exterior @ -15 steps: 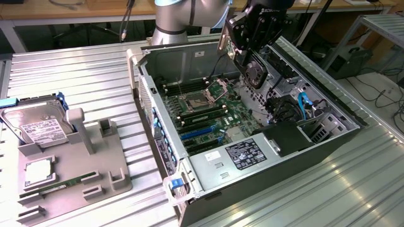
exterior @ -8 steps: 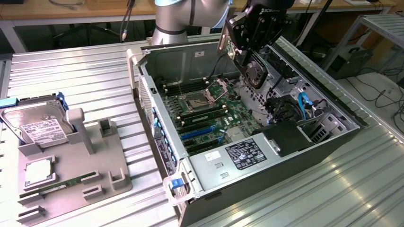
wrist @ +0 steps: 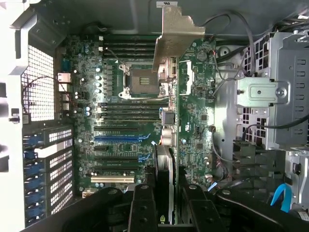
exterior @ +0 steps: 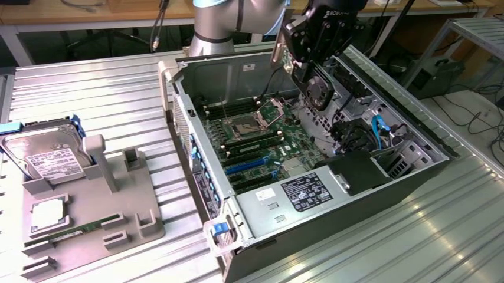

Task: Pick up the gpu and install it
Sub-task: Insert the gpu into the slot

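Arm: you have one arm (exterior: 216,23), coming in from the top middle of the exterior view.
Claw: one claw (exterior: 308,68), closed partway and gripping the gpu. In the wrist view its two black fingers (wrist: 142,208) press against the card from either side, with the card's edge between them.
Gpu: one gpu (exterior: 319,93), held in the claw in the upper middle of the exterior view. It hangs above the open case, clear of the board, with its single round black fan (exterior: 320,88) facing the camera.
Gpu, wrist view: you see the card edge-on, with its one silver end bracket (wrist: 176,34) at the far end from the claw.
Computer case: one computer case (exterior: 409,177), lying open on its side across the middle of the exterior view.
Motherboard: one green motherboard (exterior: 260,138) on the case floor, under the held card.
Processor socket: one processor socket (wrist: 145,79), with no cooler on it.
Slots: one blue slot (wrist: 120,137) and one white slot (wrist: 112,179) on the board.
Power supply: one grey power supply (exterior: 299,197) with a dark label, lower middle of the exterior view.
Blue cable: one blue cable (exterior: 378,132), at the exterior view's right inside the case.
Grey holder: one grey holder (exterior: 94,200), lower left of the exterior view.
Hard drive: one hard drive (exterior: 47,159), standing tilted in the holder.
Memory stick: one memory stick (exterior: 67,233), lying in the holder.
Tabletop: one ribbed metal tabletop (exterior: 94,100), carrying both the case and the holder.
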Robot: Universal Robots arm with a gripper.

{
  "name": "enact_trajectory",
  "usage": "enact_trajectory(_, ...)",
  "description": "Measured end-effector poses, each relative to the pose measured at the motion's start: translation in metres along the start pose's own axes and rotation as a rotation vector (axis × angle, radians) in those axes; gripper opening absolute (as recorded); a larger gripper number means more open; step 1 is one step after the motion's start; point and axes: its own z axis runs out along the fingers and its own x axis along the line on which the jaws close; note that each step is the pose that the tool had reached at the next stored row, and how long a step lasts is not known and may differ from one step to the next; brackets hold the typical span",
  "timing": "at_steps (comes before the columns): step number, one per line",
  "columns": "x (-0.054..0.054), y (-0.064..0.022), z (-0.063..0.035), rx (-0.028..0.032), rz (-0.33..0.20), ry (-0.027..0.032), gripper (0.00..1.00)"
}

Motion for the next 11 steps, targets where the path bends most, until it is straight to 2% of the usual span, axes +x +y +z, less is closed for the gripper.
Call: enact_trajectory(11,0.0003,0.0,0.0,-0.0018,-0.078,0.0023,0.27)
